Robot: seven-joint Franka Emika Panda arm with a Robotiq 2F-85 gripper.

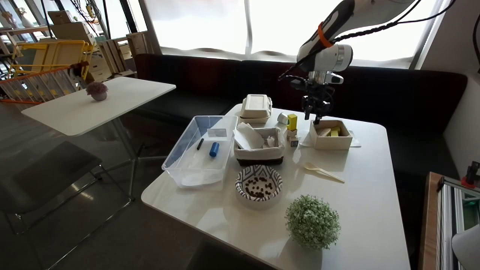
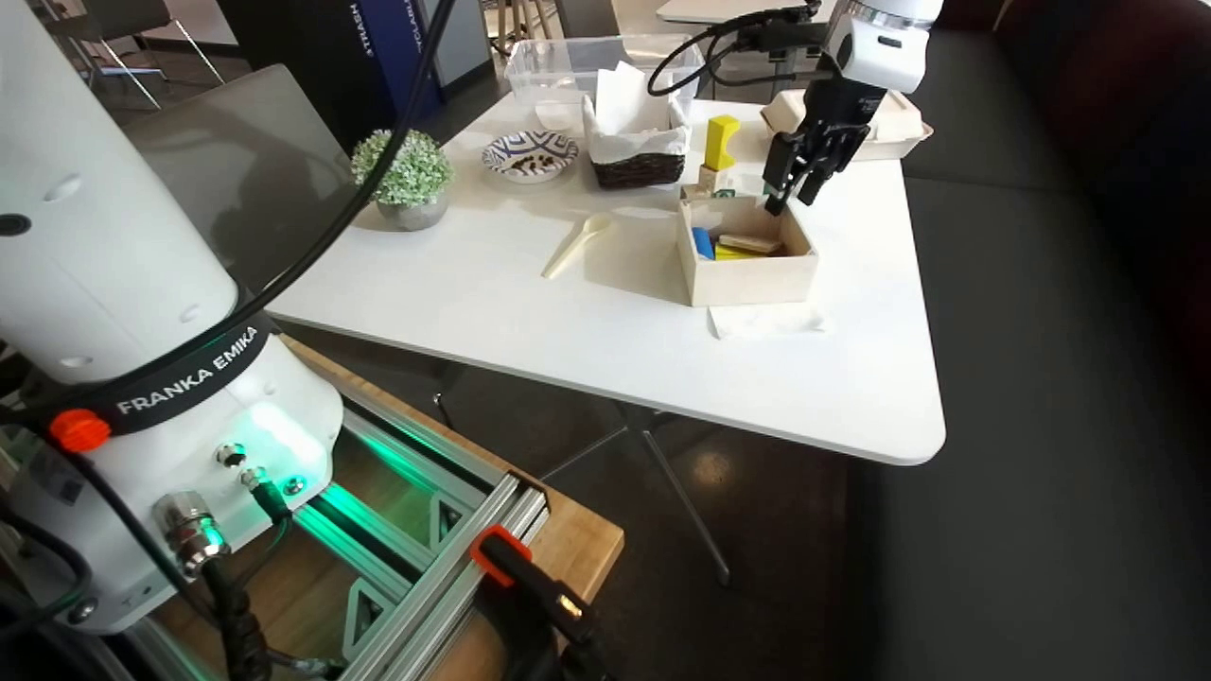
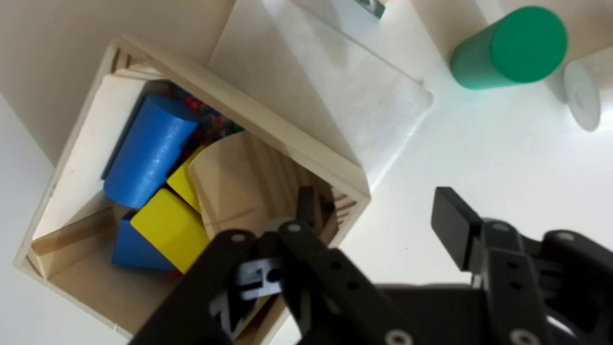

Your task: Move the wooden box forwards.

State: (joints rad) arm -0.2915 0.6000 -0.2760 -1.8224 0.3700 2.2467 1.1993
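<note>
1. The wooden box sits upright on the white table, over towards the side by the dark bench, with a white paper sheet poking out from under it.
2. Inside I can make out a blue cylinder, a yellow block and a rounded piece of bare wood, crowded together; more pieces are half hidden.
3. At one corner of the box is the gripper, released, its fingers spread well apart. One finger is on the box's inner side, the other out past its wall; I can't tell whether either touches the wood.
4. The robot arm reaches down to it from above.
5. Near the box, a notched yellow piece tops a small stack of blocks, with a green cylinder and a white cup-like thing on the table too.
6. A pale spoon lies a little apart from the box.
7. Further along come a lined basket, a patterned bowl with small dark bits in it, a clear plastic bin holding a short blue item and a slim black one, some white takeaway containers and a leafy green plant.
8. Beyond stands a second table with a pinkish plant on it.
</note>
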